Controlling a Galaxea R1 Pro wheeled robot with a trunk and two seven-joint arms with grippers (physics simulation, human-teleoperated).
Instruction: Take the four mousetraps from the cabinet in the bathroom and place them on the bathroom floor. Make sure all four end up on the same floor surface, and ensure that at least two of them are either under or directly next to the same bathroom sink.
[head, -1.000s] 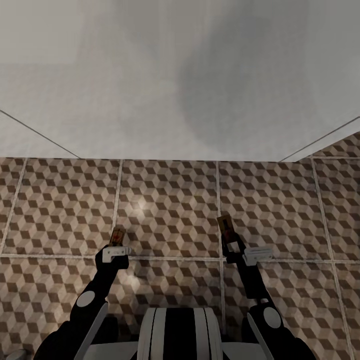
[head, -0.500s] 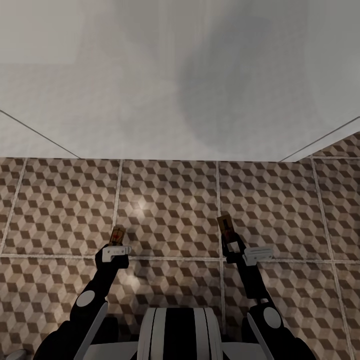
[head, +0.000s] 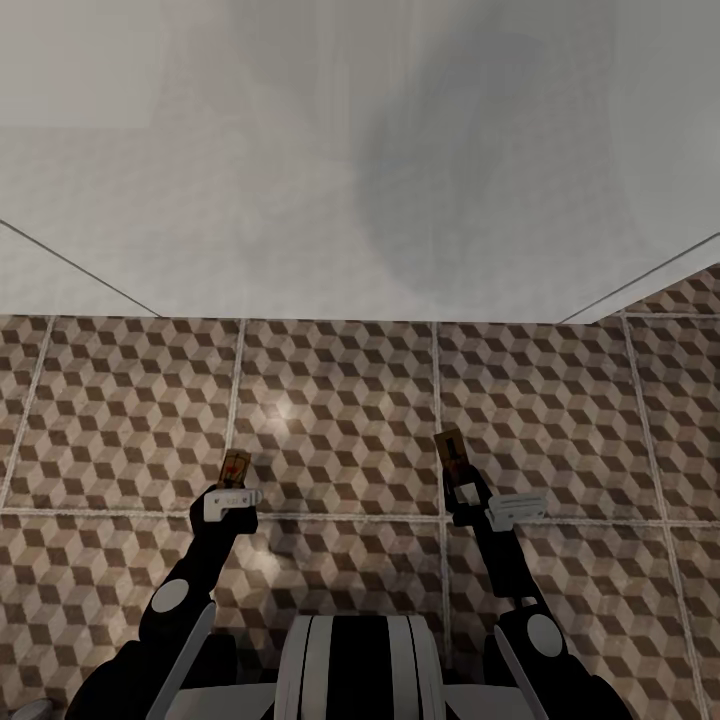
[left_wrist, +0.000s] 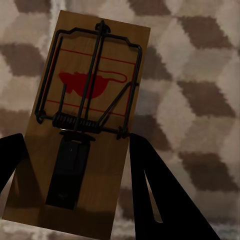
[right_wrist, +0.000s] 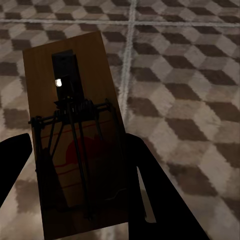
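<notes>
Above the bathroom floor, my left end effector grips one mousetrap; my right end effector grips another mousetrap.

Ahead of my fingers, well beyond them, a broad pale grey, smooth flat surface carries a dim shadow.

Two mousetraps are in sight: one mousetrap is clamped in the left gripper, a second mousetrap in the right gripper. That makes two grippers, two arms, and one cube-patterned tiled floor below.
</notes>
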